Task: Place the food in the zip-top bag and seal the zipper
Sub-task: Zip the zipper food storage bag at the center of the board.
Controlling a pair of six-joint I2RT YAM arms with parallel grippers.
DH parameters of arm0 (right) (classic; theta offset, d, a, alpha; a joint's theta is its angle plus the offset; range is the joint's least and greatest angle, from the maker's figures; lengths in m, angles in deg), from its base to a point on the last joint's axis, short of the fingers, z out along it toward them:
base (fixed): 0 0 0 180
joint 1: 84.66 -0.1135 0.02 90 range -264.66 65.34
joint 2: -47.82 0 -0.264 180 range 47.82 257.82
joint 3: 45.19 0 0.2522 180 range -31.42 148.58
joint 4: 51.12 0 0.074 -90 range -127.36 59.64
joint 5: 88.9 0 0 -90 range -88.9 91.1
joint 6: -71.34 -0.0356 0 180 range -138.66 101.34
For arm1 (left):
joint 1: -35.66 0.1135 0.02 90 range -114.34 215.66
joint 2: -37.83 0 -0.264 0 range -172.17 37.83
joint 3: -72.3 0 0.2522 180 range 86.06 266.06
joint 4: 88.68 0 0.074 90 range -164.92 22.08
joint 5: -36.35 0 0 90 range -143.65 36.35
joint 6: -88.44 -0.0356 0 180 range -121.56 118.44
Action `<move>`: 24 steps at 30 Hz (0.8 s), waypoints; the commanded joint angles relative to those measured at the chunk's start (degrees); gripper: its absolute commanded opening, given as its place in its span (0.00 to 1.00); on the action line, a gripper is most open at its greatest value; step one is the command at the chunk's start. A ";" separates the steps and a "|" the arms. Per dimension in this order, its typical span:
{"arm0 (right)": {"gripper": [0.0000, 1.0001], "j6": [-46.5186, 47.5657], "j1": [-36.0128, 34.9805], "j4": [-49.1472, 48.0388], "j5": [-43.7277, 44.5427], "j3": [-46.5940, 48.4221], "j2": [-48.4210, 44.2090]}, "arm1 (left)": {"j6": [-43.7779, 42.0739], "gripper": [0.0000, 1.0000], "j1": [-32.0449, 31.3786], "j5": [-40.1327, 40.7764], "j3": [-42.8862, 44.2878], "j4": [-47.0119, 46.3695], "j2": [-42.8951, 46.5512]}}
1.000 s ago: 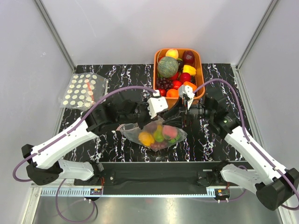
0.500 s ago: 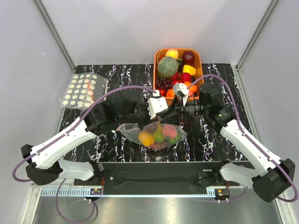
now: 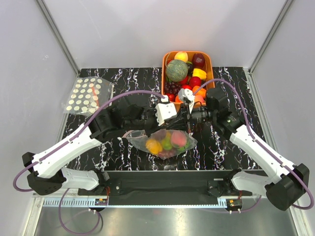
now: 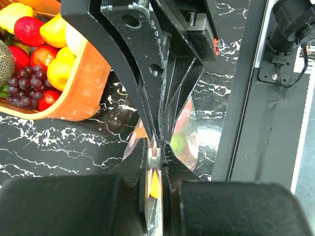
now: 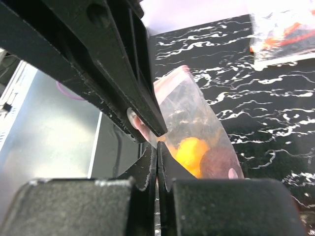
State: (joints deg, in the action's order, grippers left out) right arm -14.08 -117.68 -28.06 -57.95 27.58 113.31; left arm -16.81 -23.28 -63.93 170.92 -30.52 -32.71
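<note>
The zip-top bag (image 3: 165, 142), of clear plastic, lies at the table's front middle. It holds a yellow, a green and a red fruit. My left gripper (image 3: 165, 125) is shut on the bag's mouth edge, where a small white slider (image 4: 154, 158) sits between its fingertips in the left wrist view. My right gripper (image 3: 187, 123) is shut on the same edge, tip to tip with the left one. In the right wrist view, my right gripper (image 5: 156, 150) pinches the plastic, with the bag (image 5: 197, 128) and its pink zipper strip (image 5: 170, 74) beyond it.
An orange basket (image 3: 211, 73) of fruit stands at the back, just behind both grippers. A second clear bag (image 3: 86, 96) with cream dots and an orange-red strip lies at the back left. The table's black front rail (image 4: 256, 98) is close by.
My right gripper has closed at the bag's mouth, beside the left gripper. The left arm and the bag have hardly moved.
</note>
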 commanded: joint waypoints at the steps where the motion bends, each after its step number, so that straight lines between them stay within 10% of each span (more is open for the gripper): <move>1: 0.00 -0.71 -0.56 -2.79 3.67 0.68 -2.82 | -0.66 0.00 0.05 0.00 0.84 -2.30 1.81; 24: 0.00 -7.65 3.66 -11.76 15.43 -7.94 -16.18 | -1.19 0.00 0.05 5.98 -7.25 -4.94 4.36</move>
State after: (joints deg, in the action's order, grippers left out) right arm -20.59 -115.95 -35.40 -47.18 19.16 101.12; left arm -16.87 -23.65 -62.23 165.06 -39.88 -30.77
